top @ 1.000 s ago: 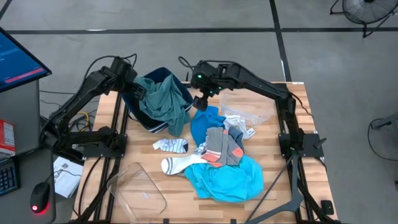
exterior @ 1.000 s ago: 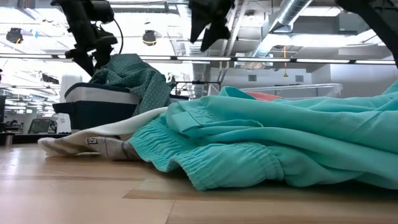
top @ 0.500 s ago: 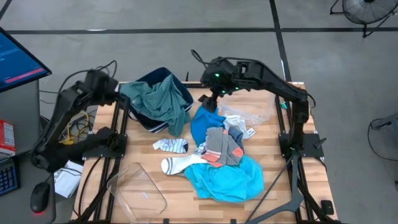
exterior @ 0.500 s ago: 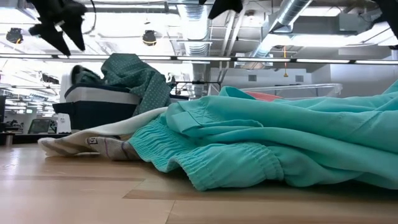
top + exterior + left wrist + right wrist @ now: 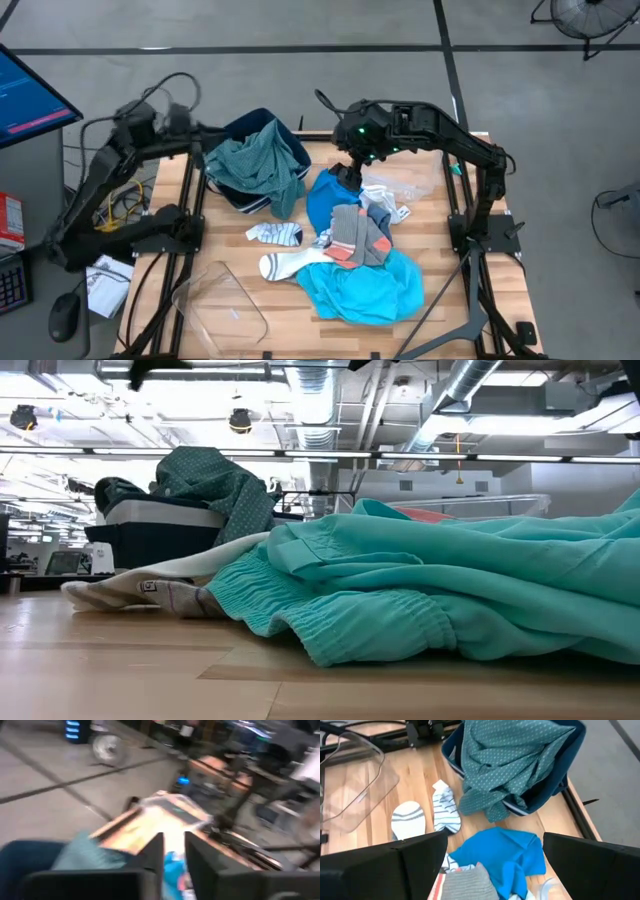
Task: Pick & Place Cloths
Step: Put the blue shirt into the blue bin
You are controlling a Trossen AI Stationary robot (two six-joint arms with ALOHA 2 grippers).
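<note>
The teal-green checked shirt (image 5: 258, 160) lies bunched in the dark blue bin (image 5: 290, 135), one part hanging over the near rim. On the table lie a bright blue top (image 5: 328, 197), grey-and-coral socks (image 5: 355, 235), white socks (image 5: 275, 235) and a turquoise top (image 5: 365, 287). My left gripper (image 5: 174, 855) is high beside the bin's left side, fingers close together with nothing between them. My right gripper (image 5: 492, 865) hangs open above the blue top (image 5: 505, 852), clear of it.
A clear plastic tub (image 5: 225, 305) stands at the near left corner, and another clear tub (image 5: 405, 178) at the far right. A desk with a monitor (image 5: 25, 95) is beyond the table's left edge. Bare wood shows left of the white socks.
My left gripper has left the shirt in the bin, drawing back toward the table's left edge and rising out of the low view. My right gripper has moved a little toward the table's right and near edges, to above the blue top. The shirt stays draped in the bin.
</note>
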